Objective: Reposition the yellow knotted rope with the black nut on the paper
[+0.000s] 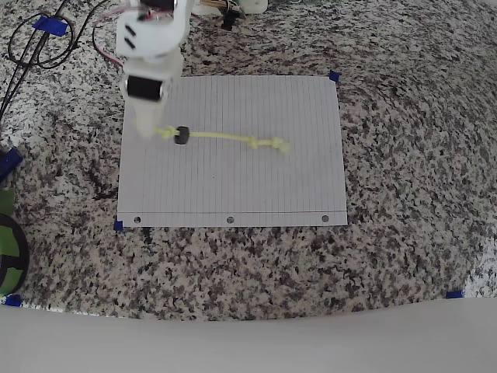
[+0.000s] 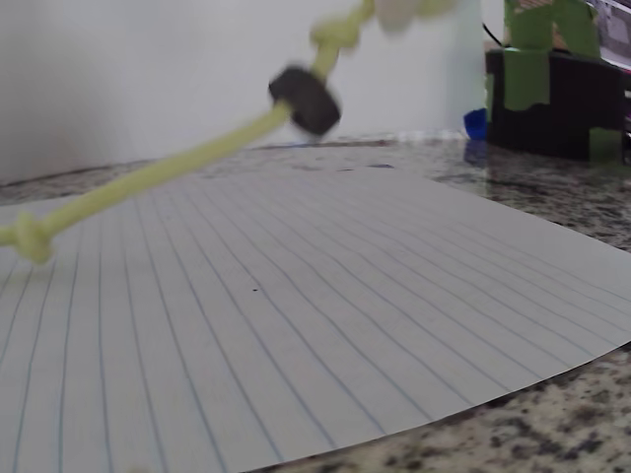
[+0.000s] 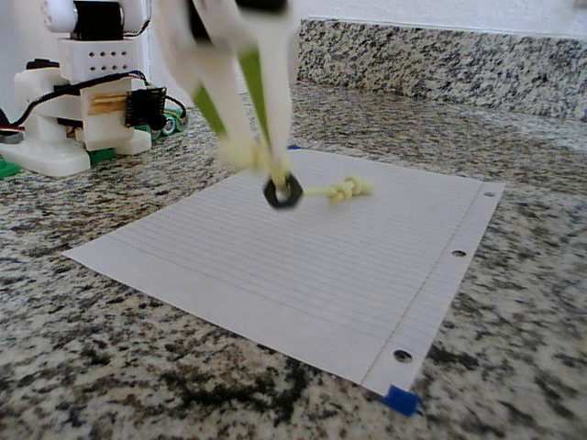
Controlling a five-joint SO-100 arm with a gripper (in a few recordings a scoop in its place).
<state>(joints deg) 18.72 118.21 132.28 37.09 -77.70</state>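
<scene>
Plainly, the pincer is pinching the yellow knotted rope near one end, its two white fingers with green inner faces closed on the cord just above the black nut. In the fixed view that end is lifted off the paper, the nut hangs on the cord just under the fingertips, and the far knotted end rests on the sheet. In the overhead view the white arm covers the upper left corner of the paper; the rope runs from the gripper rightward across the middle of the sheet, the nut close to the gripper end. In the wrist view the cord slopes from upper right down to the left, the nut strung on it, blurred.

Counted: one rope, one nut, one sheet. Two knots show in the wrist view, one above the nut and one at the low left end; the overhead view shows a knotted cluster at the right end. Three punched holes line the paper's lower edge in the overhead view. Small blue tape pieces mark its corners on the speckled granite counter. No writing can be read on anything.
</scene>
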